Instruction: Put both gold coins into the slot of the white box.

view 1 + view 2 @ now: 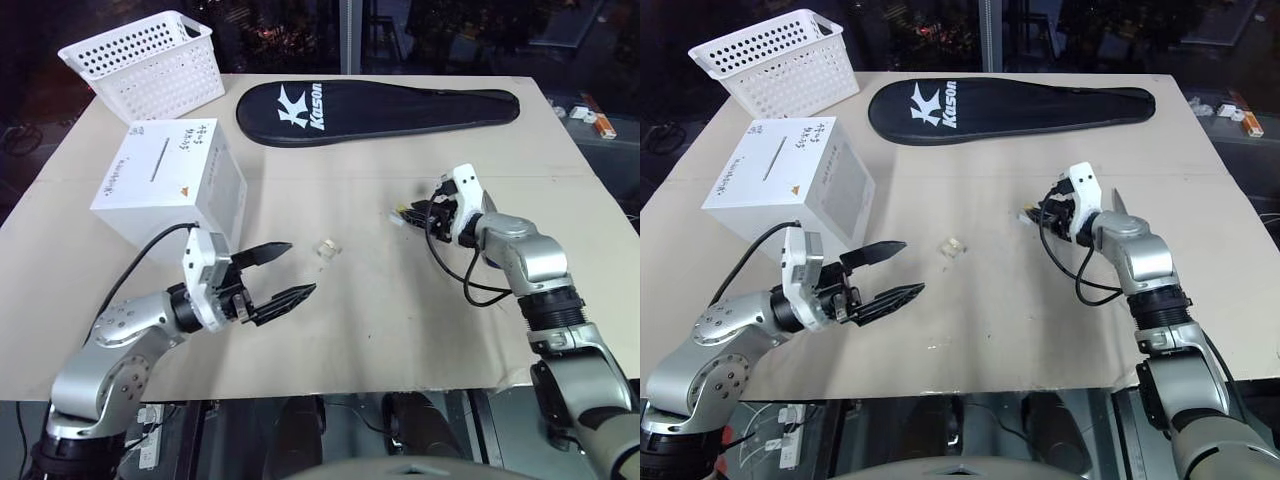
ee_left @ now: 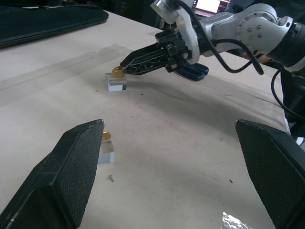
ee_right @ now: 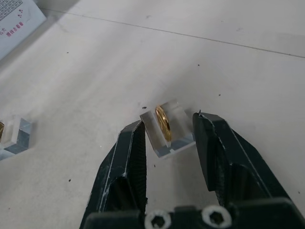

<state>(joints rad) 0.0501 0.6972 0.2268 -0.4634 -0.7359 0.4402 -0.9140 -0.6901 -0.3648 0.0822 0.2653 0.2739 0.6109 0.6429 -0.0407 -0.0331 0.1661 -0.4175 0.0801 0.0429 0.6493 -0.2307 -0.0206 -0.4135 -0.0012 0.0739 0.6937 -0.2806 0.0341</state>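
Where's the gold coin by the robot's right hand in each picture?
Left eye view: coin right of middle, at the right gripper tips.
Right eye view: right of middle too.
Left wrist view: upper left, on a clear cube.
Right wrist view: centre.
Shared landmark: that clear cube holding it.

Left hand [image 1: 283, 270] wide open and level; right hand [image 3: 167, 129] half-closed, angled down.

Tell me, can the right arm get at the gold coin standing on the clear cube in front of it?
Probably yes. The right gripper has its jaws either side of the clear cube, with the gold coin upright on it between them. Nothing blocks the way, though the jaws straddle the cube too.
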